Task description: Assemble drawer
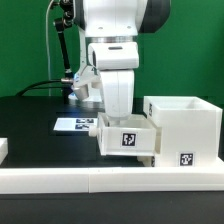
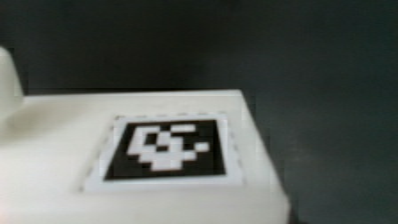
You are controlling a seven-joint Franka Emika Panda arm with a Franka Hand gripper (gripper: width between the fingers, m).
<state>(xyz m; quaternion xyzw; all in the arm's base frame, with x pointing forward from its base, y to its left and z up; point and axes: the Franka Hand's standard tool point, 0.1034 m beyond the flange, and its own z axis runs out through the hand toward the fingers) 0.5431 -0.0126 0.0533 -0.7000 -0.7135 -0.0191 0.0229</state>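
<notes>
White plastic all over. Going from the exterior view's left: a small white block at the edge, then the marker board flat on the black table. Next the small drawer box, tagged face toward the camera, tilted slightly, held just beside or touching the casing on the exterior view's right. The casing is upright, open top, with a tag low on its front. Neither part has a clear long axis, the casing being near cubic and the small box shallow. A low white rail runs along the front, touching only the casing's base. The arm comes straight down onto the small box. The gripper is mostly hidden behind the wrist housing, so I can't tell its spread, but it's holding the box. The wrist view is blurred: the box's tag on a white face, dark table behind.
</notes>
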